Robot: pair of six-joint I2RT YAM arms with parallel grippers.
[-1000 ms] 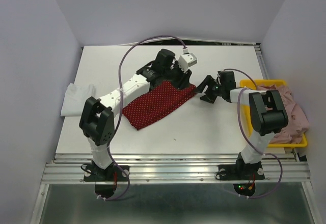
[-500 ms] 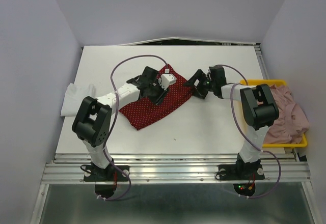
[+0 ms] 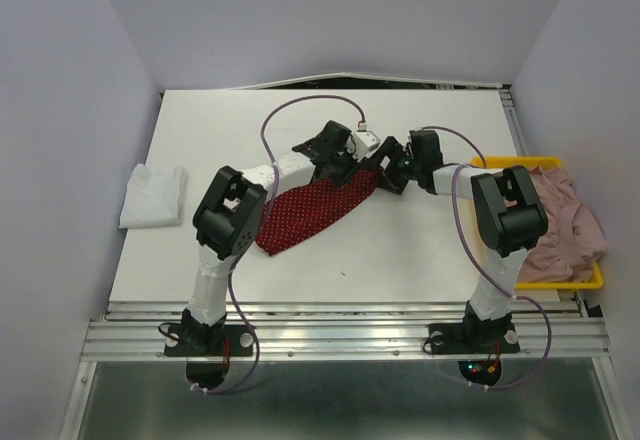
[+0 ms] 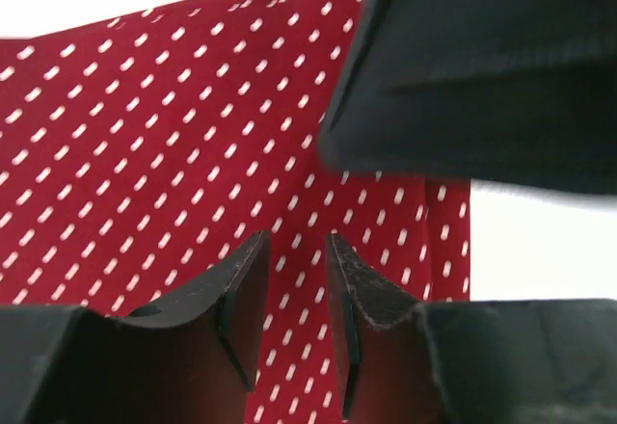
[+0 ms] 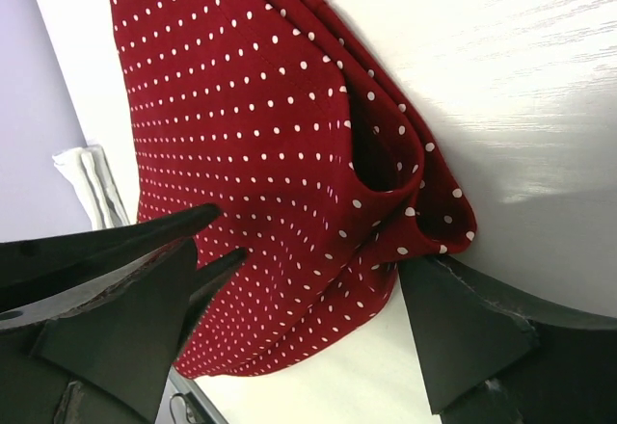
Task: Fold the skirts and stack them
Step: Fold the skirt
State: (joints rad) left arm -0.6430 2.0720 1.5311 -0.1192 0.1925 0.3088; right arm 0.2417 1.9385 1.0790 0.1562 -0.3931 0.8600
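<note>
Left gripper (image 4: pixel 297 243): fingers stood at a narrow slot, nose down on the dotted cloth. From where I stood nothing looked pinched between them.
Right gripper (image 5: pixel 318 260): spread wide, straddling the bunched corner of the same cloth and not closed on it.
Red polka-dot skirt (image 3: pixel 310 210): lay about mid-table (image 3: pixel 400 250), running from 7 o'clock up to 1 o'clock. Both grippers crowded its 1 o'clock corner, where the layers puffed into a loose pocket.
Pink skirt (image 3: pixel 565 220): heaped in the yellow tray (image 3: pixel 590 282) at 3 o'clock, spilling over the rim, with no gripper near it.
White cloth (image 3: pixel 152 195): folded flat at 9 o'clock, well apart from the work.
Step, as I judged it: taking hold of that corner to make a fold; the pink one not yet begun.
Risk, layers: the puffed corner could let a jaw catch only the top layer, so the fold would drag crooked.
Risk, crowding: the two grippers sat nearly touching, and closing together might knock fingers or trap cloth between the arms.
Risk, sliding: a pull toward 7 o'clock might skate the whole skirt instead of folding it.
</note>
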